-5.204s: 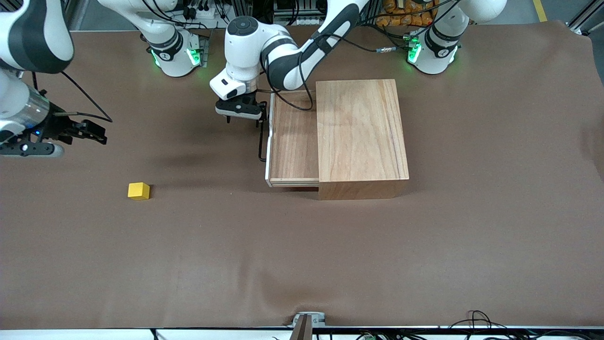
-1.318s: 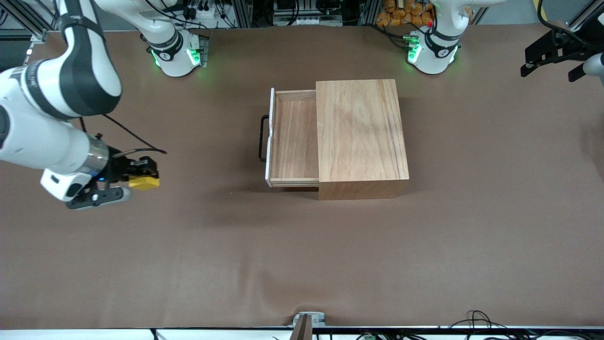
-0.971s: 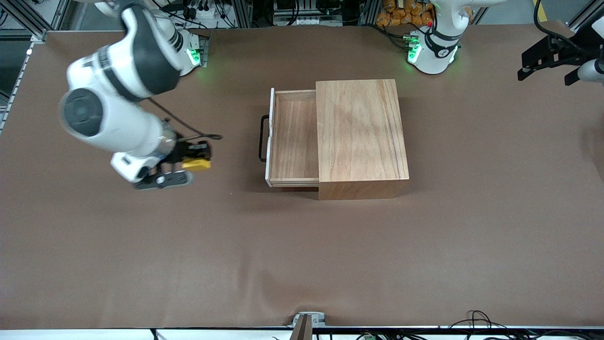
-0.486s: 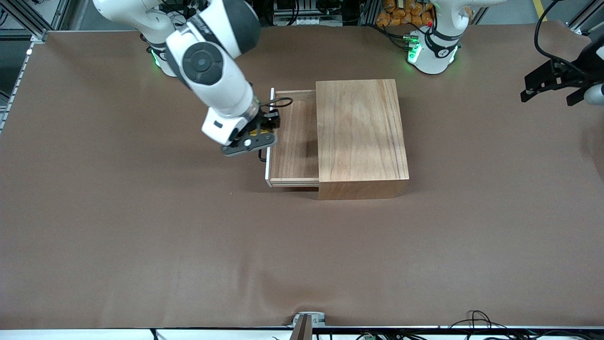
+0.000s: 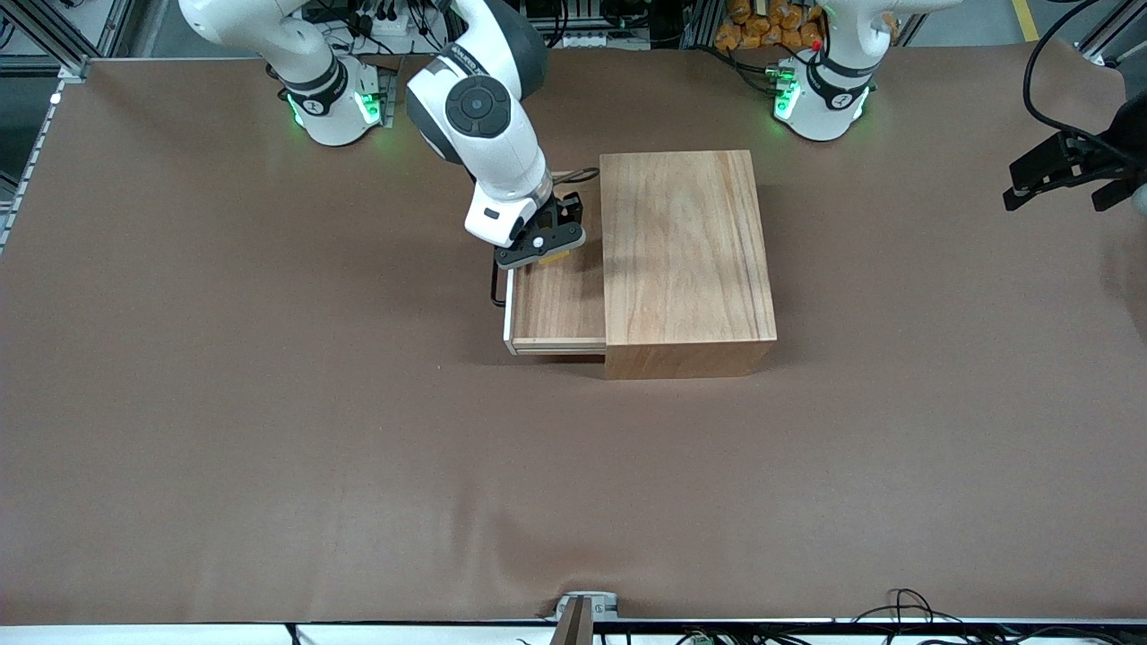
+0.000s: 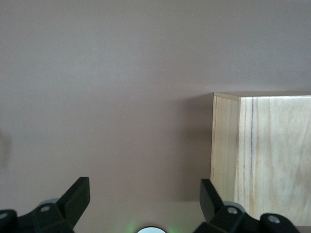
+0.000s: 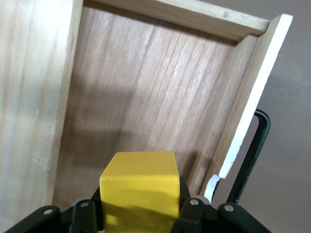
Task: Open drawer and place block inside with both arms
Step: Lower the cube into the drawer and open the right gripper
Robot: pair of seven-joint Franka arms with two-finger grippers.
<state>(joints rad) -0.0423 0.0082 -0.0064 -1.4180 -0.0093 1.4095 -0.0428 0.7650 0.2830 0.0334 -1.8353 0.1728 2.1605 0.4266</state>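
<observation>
Right end effector (image 7: 138,213) grips block (image 7: 139,187) over open drawer (image 7: 146,97).

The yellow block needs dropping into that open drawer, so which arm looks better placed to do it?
The right arm. Its right gripper is shut on the block directly over the open drawer. The left gripper waits open over the left arm's end of the table, holding nothing.

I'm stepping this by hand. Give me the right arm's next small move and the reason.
Probably lower, then open. The right tool holds the block above the open drawer, not yet on its floor. The left tool waits, open, at the table's end.
</observation>
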